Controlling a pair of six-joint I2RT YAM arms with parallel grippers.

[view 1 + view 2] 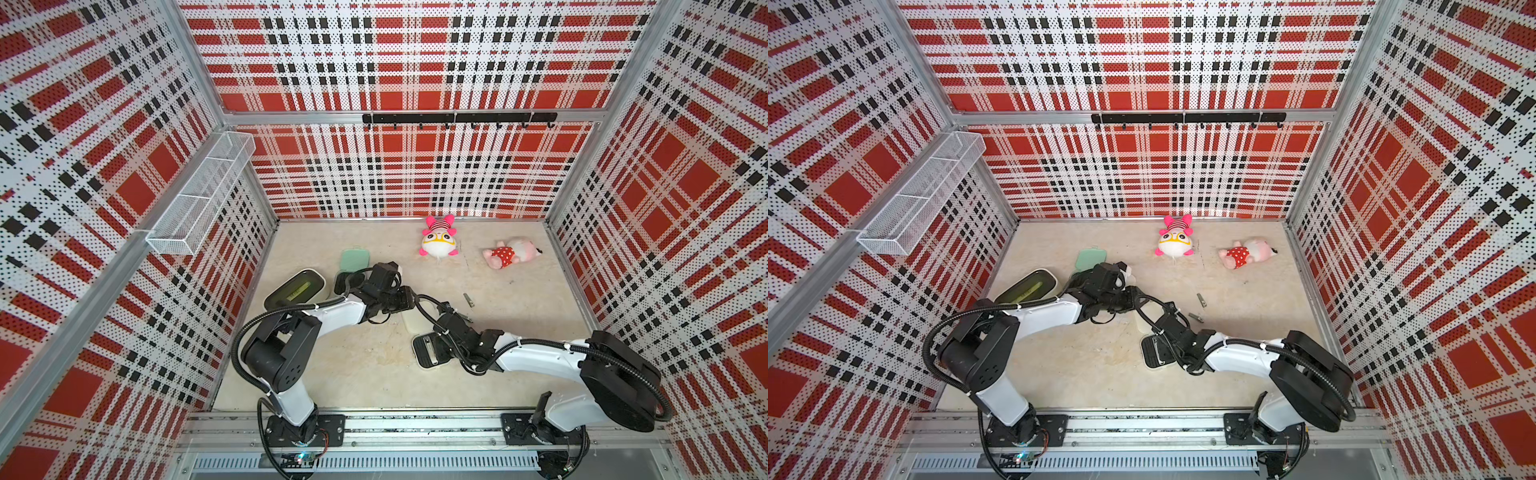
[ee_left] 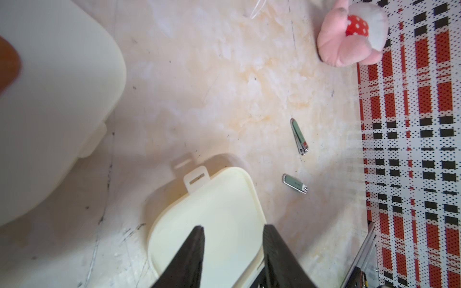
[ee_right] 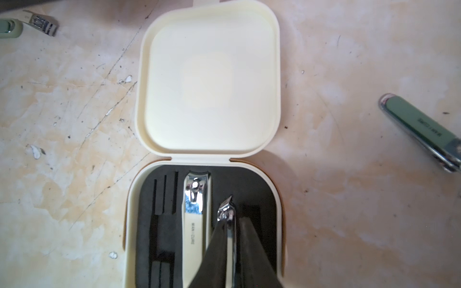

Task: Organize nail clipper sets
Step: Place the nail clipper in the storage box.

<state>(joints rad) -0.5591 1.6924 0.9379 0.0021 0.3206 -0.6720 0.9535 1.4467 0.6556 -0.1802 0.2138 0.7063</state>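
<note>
Pinching a slim clipper (image 3: 227,219) between narrowed fingers, the right claw (image 3: 232,220) hangs over the open cream case (image 3: 209,79) in the right wrist view. The clipper is held above the case's black insert (image 3: 164,219), just beside a broad clipper (image 3: 195,212) that lies seated in its slot alongside the fingers. The case's lid lies flat on the table (image 3: 349,199) beyond the fingertips, hinged to the base beneath them. A green-faced clipper (image 3: 421,132) lies loose on the table, well off to one side of the claw.

The left wrist view shows the left claw (image 2: 234,228) with its fingers a moderate way apart and nothing between them, poised over the cream lid of the same case (image 2: 212,212). Whether the fingers touch the lid cannot be told. Ahead of the claw and off to one side, a nearer loose clipper (image 2: 295,183) and a farther loose clipper (image 2: 299,137) lie apart on the table. A pink plush toy (image 2: 349,37) sits well beyond them by the plaid wall. A blurred cream case (image 2: 50,99) fills the opposite side, close to the camera.

In both top views the two claws meet at mid-table over the open cream case (image 1: 426,353) (image 1: 1154,355), the left over its lid and the right over its base. Arms and cables hide the fingertips. The mint green case (image 1: 354,259) lies open behind the left claw's wrist, near the cream bin (image 1: 322,286). A second plush toy (image 1: 438,241) rests far beyond both claws.
</note>
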